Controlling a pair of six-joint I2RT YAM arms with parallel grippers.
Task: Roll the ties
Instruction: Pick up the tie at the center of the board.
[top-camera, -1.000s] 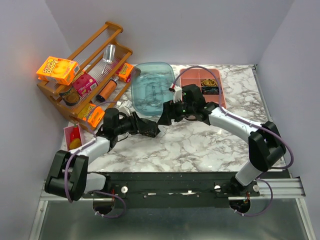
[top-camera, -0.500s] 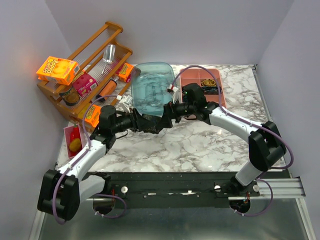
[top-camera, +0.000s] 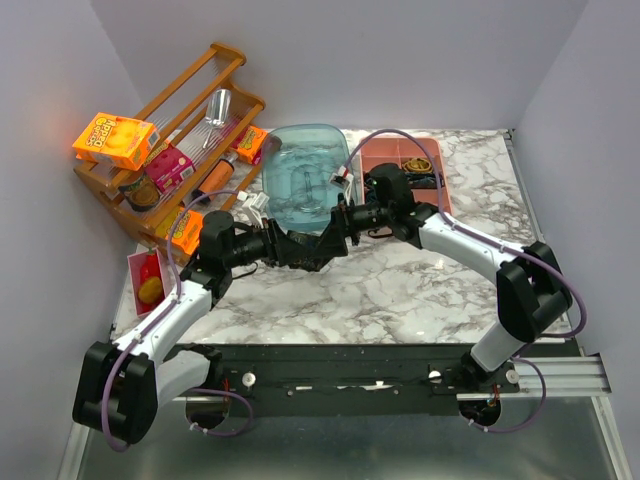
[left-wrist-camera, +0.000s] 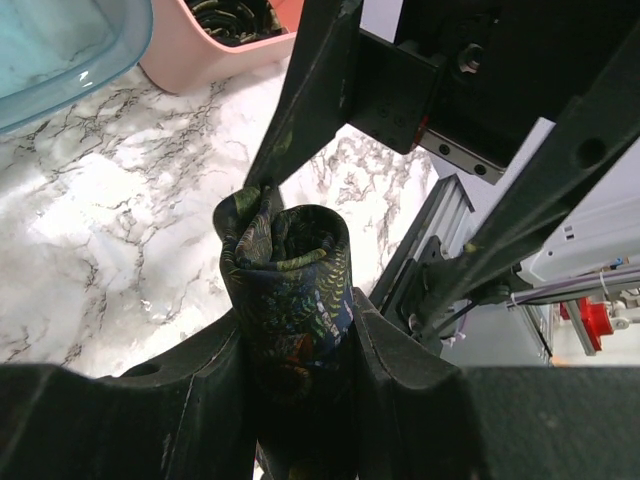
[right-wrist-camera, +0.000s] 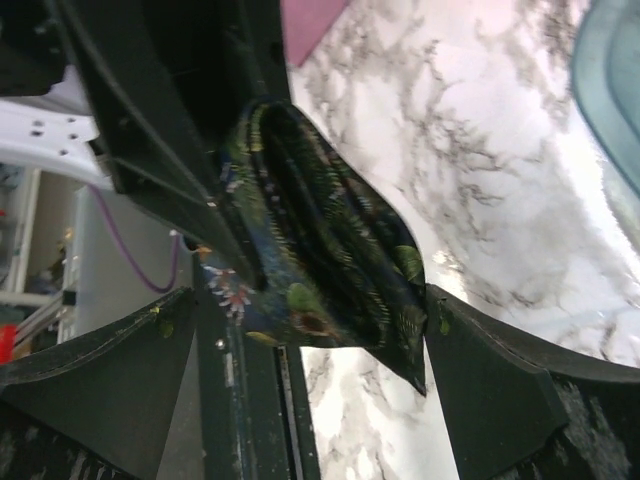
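Observation:
A rolled tie (left-wrist-camera: 290, 285), dark fabric with a green-gold feather pattern, stands upright between the fingers of my left gripper (left-wrist-camera: 296, 345), which is shut on it. In the top view the two grippers meet above the marble table in front of the teal tub, the left gripper (top-camera: 303, 250) and the right gripper (top-camera: 335, 233) tip to tip. My right gripper (right-wrist-camera: 310, 300) is open, its jaws wide around the tie's loose end (right-wrist-camera: 325, 255). The fabric touches only its right finger (right-wrist-camera: 490, 370).
A teal plastic tub (top-camera: 303, 180) lies just behind the grippers. A pink compartment tray (top-camera: 375, 160) holding coiled cables sits at the back right. A wooden rack (top-camera: 215, 60) with boxes and bottles stands at the back left. A pink bin with toy food stands at the left edge.
The left arm has risen and turned a little. The right gripper has come up and left. The two grippers, apart a second ago, now meet at the tie.

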